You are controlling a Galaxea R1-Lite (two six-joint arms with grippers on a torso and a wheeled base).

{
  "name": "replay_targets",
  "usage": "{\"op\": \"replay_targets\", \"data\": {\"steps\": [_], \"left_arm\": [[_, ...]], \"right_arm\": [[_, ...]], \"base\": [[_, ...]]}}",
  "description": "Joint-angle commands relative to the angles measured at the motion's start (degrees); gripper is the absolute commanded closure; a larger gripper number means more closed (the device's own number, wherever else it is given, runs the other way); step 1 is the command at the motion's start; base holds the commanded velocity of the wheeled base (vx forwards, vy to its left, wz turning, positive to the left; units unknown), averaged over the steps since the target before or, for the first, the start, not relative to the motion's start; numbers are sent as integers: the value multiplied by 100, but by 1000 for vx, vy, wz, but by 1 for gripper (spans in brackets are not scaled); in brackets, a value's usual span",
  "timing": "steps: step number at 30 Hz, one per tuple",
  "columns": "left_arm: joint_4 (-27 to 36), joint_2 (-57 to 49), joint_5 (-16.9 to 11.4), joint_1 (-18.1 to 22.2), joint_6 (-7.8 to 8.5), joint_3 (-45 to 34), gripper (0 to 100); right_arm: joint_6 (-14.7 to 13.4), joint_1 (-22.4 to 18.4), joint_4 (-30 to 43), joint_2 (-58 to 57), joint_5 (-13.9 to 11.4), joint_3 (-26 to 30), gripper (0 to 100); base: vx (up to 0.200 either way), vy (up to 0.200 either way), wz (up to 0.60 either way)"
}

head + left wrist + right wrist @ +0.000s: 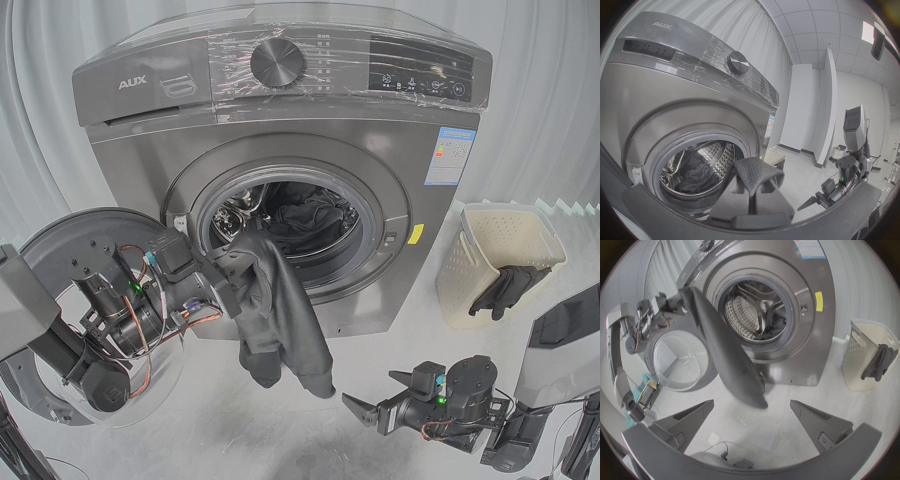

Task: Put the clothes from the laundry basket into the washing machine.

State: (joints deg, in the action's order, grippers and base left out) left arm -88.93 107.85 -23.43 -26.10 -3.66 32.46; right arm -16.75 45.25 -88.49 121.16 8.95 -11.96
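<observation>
Left jaws clamped tight on top fold of dark garment (275,312), so bulk hung free below jaws. Washing machine (350,150) mouth just ahead of jaws, likely for feeding in. Right jaws wide apart, empty; basket (459,281) well beyond them, dark cloth (509,287) draped over rim.

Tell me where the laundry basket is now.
In the head view the laundry basket stands on the floor at the robot's right, beside the washing machine, with a dark garment over its rim.
</observation>
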Motion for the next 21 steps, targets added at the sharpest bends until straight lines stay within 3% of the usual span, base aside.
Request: {"op": "replay_targets", "data": {"steps": [1, 9, 13, 19, 21], "left_arm": [[-1, 149, 172, -123, 5, 234, 100], [-1, 157, 242, -202, 5, 296, 100], [-1, 157, 242, -211, 5, 296, 100], [7, 184, 251, -211, 5, 348, 100], [-1, 193, 304, -211, 5, 384, 100]], "right_arm": [[23, 133, -19, 514, -7, 405, 0], [128, 45, -10, 575, 63, -720, 0], [330, 45, -1, 619, -104, -1538, 0], [550, -25, 7, 821, -236, -2179, 0], [743, -104, 7, 997, -306, -2408, 0]], "base": [[0, 0, 0], [0, 0, 0], [0, 0, 0], [0, 0, 0], [0, 0, 0]]}}
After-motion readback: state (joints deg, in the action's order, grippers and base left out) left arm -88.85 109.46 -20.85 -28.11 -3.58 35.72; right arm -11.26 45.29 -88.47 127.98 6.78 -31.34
